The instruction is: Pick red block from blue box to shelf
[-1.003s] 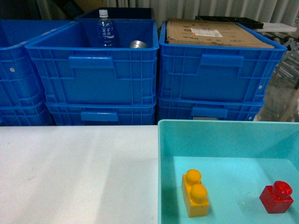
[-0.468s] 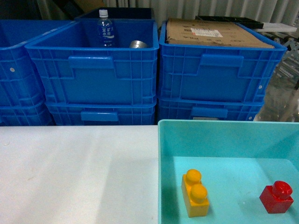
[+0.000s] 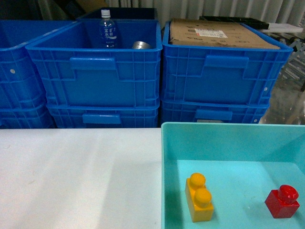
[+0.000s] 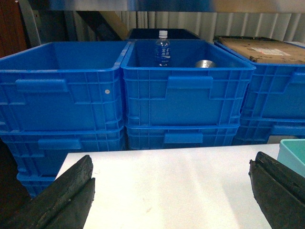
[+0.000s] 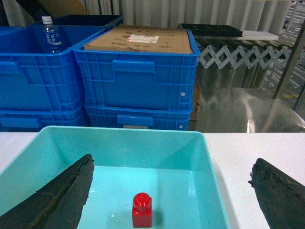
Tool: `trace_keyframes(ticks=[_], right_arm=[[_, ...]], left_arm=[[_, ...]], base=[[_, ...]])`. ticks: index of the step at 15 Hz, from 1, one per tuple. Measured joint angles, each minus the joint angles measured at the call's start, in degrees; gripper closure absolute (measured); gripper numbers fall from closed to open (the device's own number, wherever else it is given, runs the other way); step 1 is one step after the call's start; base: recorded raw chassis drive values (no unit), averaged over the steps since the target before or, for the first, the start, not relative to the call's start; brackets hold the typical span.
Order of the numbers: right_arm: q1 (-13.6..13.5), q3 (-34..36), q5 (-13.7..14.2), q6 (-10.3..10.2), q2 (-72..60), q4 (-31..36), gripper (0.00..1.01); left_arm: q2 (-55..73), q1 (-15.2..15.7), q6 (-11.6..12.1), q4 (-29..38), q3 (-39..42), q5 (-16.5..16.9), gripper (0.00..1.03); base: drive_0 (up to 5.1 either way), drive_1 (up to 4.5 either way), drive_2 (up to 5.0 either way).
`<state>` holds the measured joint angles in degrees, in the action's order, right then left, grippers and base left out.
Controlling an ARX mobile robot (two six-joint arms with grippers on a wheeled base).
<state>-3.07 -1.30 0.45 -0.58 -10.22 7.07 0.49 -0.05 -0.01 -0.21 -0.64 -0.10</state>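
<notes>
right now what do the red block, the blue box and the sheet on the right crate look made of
The red block looks like moulded plastic, evenly coloured with a slight sheen on its stud. The blue box seems to be thin, smooth plastic, with plain pale turquoise walls and a soft gloss. The sheet on the right crate is probably cardboard: matte brown with a white label.

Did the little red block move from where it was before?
No. The red block sits in the same spot on the blue box floor, right of the yellow brick.
</notes>
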Motion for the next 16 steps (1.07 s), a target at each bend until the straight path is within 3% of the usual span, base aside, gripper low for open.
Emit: trace_keyframes(ticks=[3,6,9,12,14,16], right_arm=[[-3.8,-3.7,1.1,-1.0,-10.9,9.1,0.03],[-2.1,-13.7,-2.4,-2.7,-36.7,22.2,0.03],[-0.3,-22.5,-7.1,-2.1,-59.5,21.2,0.03],[1.6,-22.5,-6.6,0.0,-70.2,24.7,0.03],[1.5,-19.8,-6.9,0.7,-73.1,28.3,0.03],[-0.3,-18.0,-6.7,0.9,-75.2,30.7,0.03]], left_arm=[[0.0,0.0,0.0,0.0,0.0,0.0,0.05],[0.0,0.0,0.0,0.0,0.0,0.0,0.05],[0.0,0.0,0.0,0.0,0.0,0.1,0.05],[0.0,0.0,0.0,0.0,0.0,0.1,0.05],[0.0,0.0,0.0,0.0,0.0,0.0,0.05],[0.0,0.0,0.0,0.0,0.0,0.1,0.05]], base=[[0.0,0.00,0.0],[0.0,0.00,0.0],[0.0,0.00,0.0],[0.0,0.00,0.0],[0.0,0.00,0.0],[0.0,0.00,0.0]])
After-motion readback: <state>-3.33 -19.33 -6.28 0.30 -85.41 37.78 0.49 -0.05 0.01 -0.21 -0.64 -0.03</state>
